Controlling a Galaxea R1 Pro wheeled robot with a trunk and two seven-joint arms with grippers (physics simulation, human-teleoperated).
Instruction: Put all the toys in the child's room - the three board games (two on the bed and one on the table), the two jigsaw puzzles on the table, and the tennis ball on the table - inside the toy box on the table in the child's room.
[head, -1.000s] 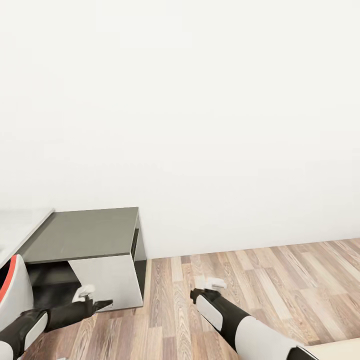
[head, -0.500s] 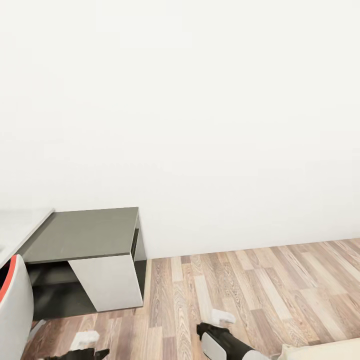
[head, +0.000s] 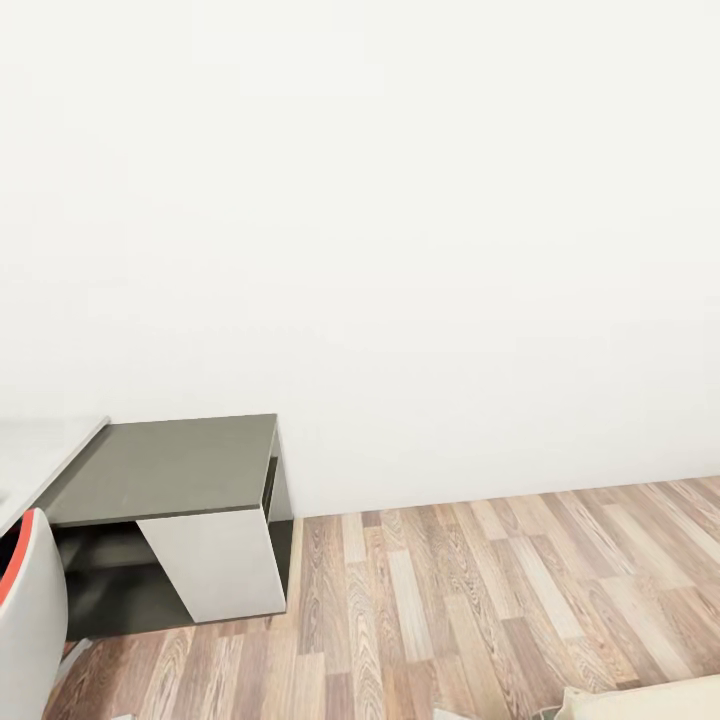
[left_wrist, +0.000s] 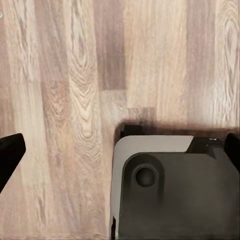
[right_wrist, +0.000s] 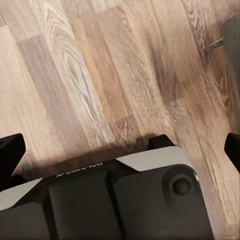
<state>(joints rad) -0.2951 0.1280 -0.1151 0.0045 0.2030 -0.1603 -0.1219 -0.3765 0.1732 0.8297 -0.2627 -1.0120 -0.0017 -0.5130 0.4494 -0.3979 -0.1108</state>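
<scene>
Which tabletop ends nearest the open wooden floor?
The dark grey side unit, right of the white tabletop, which shows at the picture's left edge.

Robot base dark grey, white-edged, faint lettering.

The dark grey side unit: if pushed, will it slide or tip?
Probably neither: the side unit looks broad, low and joined to the white table, so likely heavy. Its flat panels look rigid; on the wood floor it might scrape.
</scene>
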